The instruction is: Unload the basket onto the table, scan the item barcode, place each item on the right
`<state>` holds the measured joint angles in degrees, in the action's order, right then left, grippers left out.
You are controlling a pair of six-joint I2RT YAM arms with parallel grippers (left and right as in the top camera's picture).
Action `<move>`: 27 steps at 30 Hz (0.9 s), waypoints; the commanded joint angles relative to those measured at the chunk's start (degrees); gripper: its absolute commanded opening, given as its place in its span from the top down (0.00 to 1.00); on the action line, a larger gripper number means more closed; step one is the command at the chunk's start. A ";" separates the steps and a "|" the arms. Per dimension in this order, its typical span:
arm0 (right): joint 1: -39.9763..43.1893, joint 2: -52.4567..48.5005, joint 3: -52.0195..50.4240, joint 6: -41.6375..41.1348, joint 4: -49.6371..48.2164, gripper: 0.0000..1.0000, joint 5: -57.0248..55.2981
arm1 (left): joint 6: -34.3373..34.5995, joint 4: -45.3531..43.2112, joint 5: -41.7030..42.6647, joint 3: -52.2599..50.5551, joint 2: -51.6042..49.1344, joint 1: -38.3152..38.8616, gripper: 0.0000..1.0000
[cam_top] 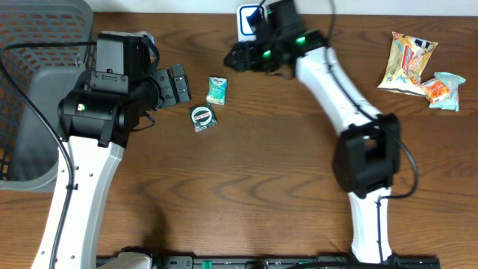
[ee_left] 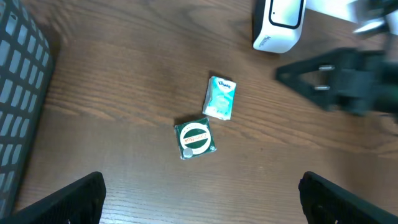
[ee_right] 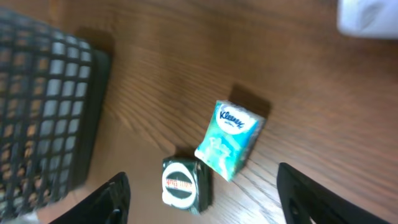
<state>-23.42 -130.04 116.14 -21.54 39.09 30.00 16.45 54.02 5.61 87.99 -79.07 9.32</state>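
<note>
L end effector (ee_left: 202, 190): wide open, empty. R end effector (cam_top: 234, 58): jaws apart, empty, near Kleenex pack (cam_top: 216, 90) on counter (cam_top: 261, 164). Green pkt (cam_top: 202, 118) just beside pack.

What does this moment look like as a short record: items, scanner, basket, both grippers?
table: wooden
Kleenex pack: lying on table, ungripped
green packet: next to Kleenex pack
barcode scanner: white, far edge
basket: grey mesh, left side
snack packets: far right
left gripper: open, empty
right gripper: open, empty, by scanner
</note>
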 commanded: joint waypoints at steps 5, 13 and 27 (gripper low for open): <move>-5.68 -7.02 -0.02 -11.89 -1.70 0.42 -7.50 | -0.35 0.15 -0.74 0.44 0.09 -0.09 0.02; -8.59 -9.88 -0.13 -11.87 0.85 0.69 -22.12 | -0.35 0.15 -0.74 0.44 0.09 -0.09 0.02; -1.81 -1.01 0.85 -6.60 18.62 0.71 -38.82 | -0.35 0.15 -0.74 0.44 0.09 -0.09 0.02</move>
<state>-26.98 -137.91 116.36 -30.30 57.56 -6.96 16.45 54.00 5.61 87.99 -79.07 9.32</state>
